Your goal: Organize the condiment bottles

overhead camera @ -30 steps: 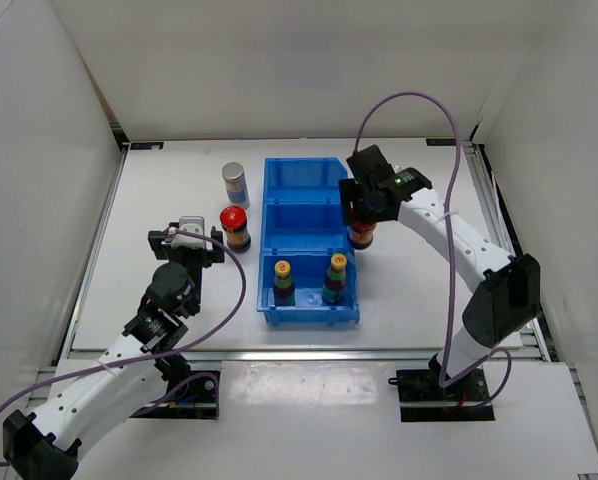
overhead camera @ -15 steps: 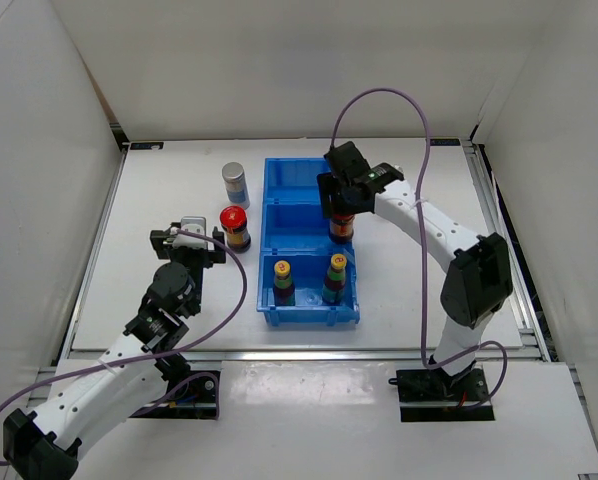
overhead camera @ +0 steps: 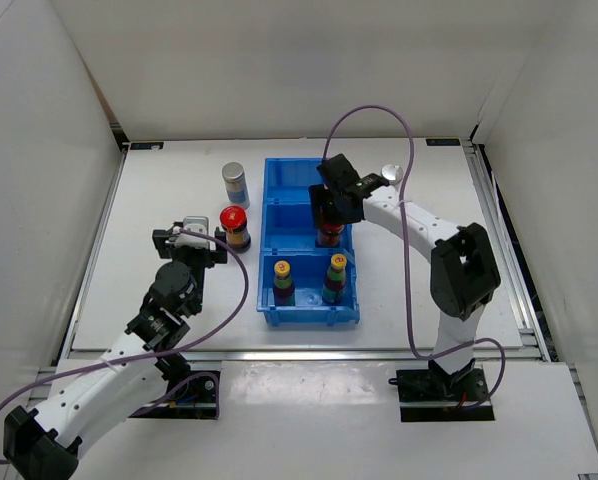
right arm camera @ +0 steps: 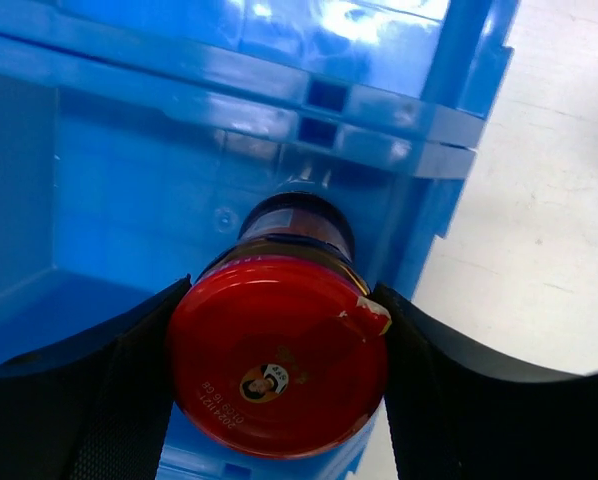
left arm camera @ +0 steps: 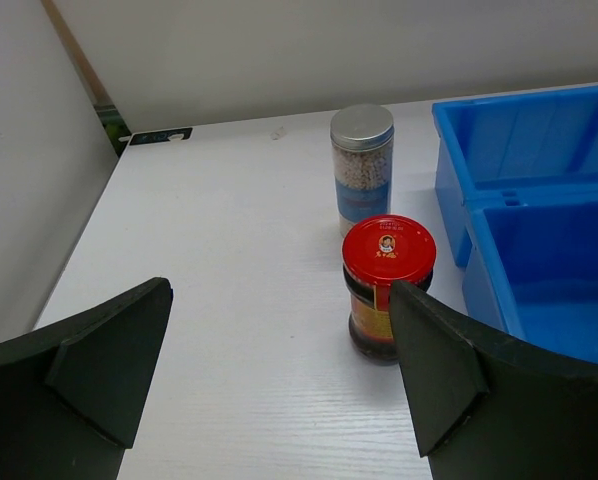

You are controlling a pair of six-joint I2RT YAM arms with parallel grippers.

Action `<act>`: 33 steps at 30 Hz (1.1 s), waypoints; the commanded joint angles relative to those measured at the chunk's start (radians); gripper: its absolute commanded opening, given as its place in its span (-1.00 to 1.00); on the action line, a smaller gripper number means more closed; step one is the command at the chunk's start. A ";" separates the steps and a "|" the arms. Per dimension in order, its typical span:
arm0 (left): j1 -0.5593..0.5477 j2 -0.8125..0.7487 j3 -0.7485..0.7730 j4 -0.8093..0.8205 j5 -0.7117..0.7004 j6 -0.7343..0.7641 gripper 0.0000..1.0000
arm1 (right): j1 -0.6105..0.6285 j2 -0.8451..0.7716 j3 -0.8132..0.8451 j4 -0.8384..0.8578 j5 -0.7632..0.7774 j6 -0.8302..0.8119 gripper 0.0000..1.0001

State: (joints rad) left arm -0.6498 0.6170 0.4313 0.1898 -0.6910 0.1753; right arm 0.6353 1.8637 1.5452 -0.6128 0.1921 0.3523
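Note:
My right gripper is shut on a dark red-capped bottle and holds it inside the middle compartment of the blue bin, by its right wall. My left gripper is open and empty, just left of the second red-capped bottle, which also shows in the left wrist view. One silver-capped bottle stands behind it, also in the left wrist view. The other silver-capped bottle stands right of the bin. Two yellow-capped bottles stand in the near compartment.
The bin's far compartment holds nothing. White walls enclose the table on the left, back and right. A purple cable arcs above the right arm. The bin's left wall lies just right of the left gripper's red-capped bottle.
My right gripper has carried its red-capped bottle left, from beside the bin's right wall into the middle compartment, uncovering the silver-capped bottle right of the bin. The left arm has not moved.

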 commanded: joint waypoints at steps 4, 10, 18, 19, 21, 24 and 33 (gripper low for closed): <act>-0.004 0.012 -0.016 0.016 0.036 -0.007 1.00 | 0.000 -0.039 0.004 0.108 0.015 0.011 0.98; -0.004 0.095 0.033 -0.004 0.024 -0.028 1.00 | 0.069 -0.361 -0.301 0.321 0.372 0.054 0.98; 0.082 0.288 0.250 -0.108 0.125 -0.168 1.00 | 0.026 -0.690 -0.603 0.433 0.518 0.165 0.98; 0.097 0.326 0.267 -0.108 0.136 -0.168 1.00 | 0.026 -0.699 -0.617 0.458 0.460 0.148 0.98; 0.116 0.369 0.320 -0.108 0.136 -0.207 1.00 | 0.014 -0.687 -0.626 0.487 0.413 0.122 0.98; 0.139 0.447 0.391 -0.138 0.186 -0.226 1.00 | 0.004 -0.635 -0.582 0.466 0.377 0.102 0.98; 0.216 0.579 0.432 -0.147 0.447 -0.235 1.00 | -0.017 -0.613 -0.551 0.430 0.287 0.077 0.98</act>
State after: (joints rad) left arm -0.4545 1.1862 0.8265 0.0559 -0.3717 -0.0410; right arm 0.6315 1.2831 0.9485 -0.2127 0.5179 0.4461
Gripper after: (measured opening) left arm 0.998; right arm 0.993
